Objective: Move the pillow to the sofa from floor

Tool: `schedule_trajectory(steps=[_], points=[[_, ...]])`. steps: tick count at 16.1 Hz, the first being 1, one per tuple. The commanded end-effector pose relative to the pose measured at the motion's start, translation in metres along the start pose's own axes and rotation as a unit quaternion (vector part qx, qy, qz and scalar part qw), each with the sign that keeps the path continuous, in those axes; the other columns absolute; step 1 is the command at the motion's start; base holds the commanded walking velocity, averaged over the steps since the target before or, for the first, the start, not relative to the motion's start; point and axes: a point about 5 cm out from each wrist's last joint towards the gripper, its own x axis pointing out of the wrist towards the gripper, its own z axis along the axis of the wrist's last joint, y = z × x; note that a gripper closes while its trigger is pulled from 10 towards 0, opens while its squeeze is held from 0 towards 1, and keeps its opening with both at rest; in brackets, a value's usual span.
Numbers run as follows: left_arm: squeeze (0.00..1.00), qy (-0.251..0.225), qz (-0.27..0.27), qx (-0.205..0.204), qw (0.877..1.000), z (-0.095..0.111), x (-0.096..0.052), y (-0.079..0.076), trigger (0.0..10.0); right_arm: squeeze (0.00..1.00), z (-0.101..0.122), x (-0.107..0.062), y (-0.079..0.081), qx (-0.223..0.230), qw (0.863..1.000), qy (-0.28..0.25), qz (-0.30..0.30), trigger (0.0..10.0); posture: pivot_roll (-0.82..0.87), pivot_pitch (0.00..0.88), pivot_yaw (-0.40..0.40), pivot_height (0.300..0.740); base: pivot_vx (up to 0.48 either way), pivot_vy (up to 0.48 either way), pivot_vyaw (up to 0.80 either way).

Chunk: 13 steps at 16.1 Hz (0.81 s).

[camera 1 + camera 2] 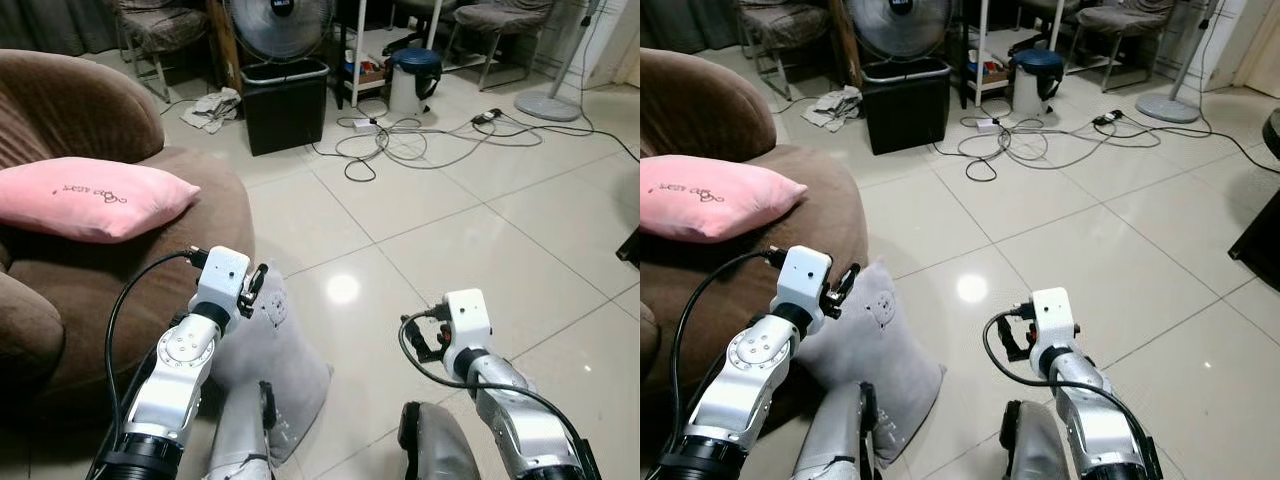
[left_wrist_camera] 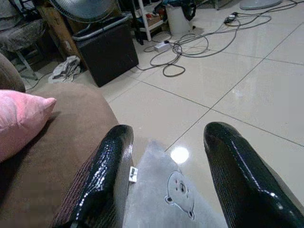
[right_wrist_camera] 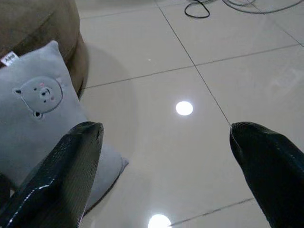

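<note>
The left gripper [image 2: 166,185] has its black fingers spread wide and holds nothing, hovering just above the soft grey fabric pillow with a small bear face [image 1: 875,335]. The right gripper [image 3: 166,166] is also spread wide and empty, above the pale glossy floor tiles [image 1: 480,240] just beside the pillow. The pillow stands on the floor, leaning against the front of the rounded brown fabric sofa [image 1: 200,220], its long axis running up along the sofa's front. A pink rectangular cushion with dark script [image 1: 90,197] lies on the sofa seat.
</note>
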Motion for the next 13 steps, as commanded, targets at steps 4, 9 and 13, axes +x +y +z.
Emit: schedule_trajectory(steps=[4,9,13], points=[[0.00,0.024,0.022,-0.014,0.999,-0.008,0.000,0.004,10.0,0.00,0.003,0.001,0.002,-0.001,1.000,-0.013,0.005,10.0,0.05,0.000,0.002,0.533,0.000,0.000,0.00],[1.00,0.120,0.128,-0.191,0.966,-0.046,0.013,0.037,10.0,0.00,0.014,0.008,0.009,-0.017,0.999,-0.025,0.034,10.0,0.05,0.000,-0.015,0.533,0.000,0.000,0.00],[1.00,0.188,0.230,-0.325,0.898,-0.077,0.013,0.053,10.0,0.00,0.025,0.007,0.007,-0.053,0.997,-0.033,0.054,10.0,0.00,0.000,-0.045,0.533,0.000,0.000,0.00]])
